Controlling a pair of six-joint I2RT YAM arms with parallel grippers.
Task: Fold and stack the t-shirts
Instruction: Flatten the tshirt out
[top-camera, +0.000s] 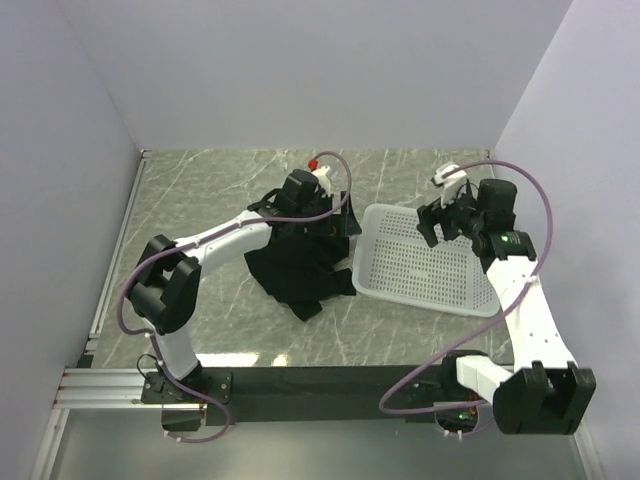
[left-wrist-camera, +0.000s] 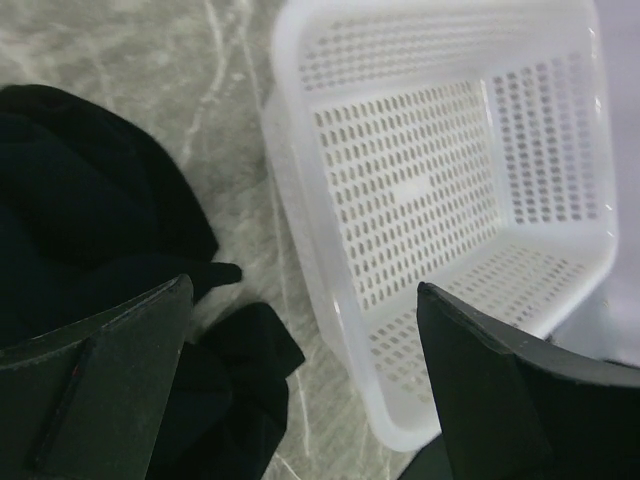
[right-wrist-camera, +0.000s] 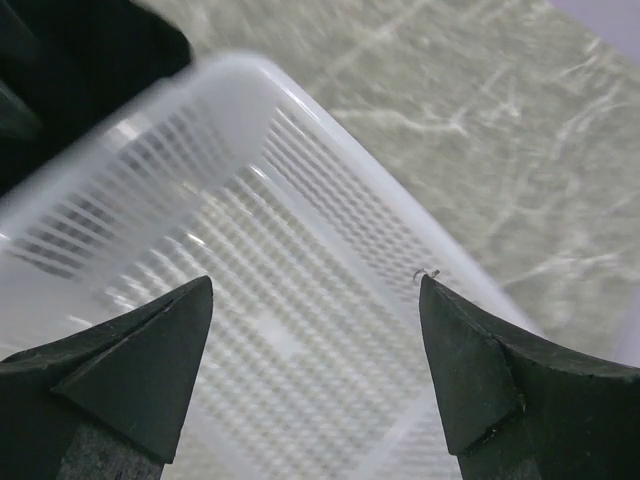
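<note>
Top external view: black t-shirts (top-camera: 300, 272) lie heaped on the tabletop (top-camera: 220, 185), just beside a white perforated basket (top-camera: 415, 268). The left hand (left-wrist-camera: 303, 287) and right hand (right-wrist-camera: 315, 282) gape wide, gripping nothing.

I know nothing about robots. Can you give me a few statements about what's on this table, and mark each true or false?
1. The white basket is empty. True.
2. The black t-shirts sit folded in a neat stack. False: they lie in a crumpled heap on the table, beside the basket.
3. The left pincer is clamped on a shirt. False: it is open and holds nothing.
4. The right pincer hangs open over the basket. True.
</note>
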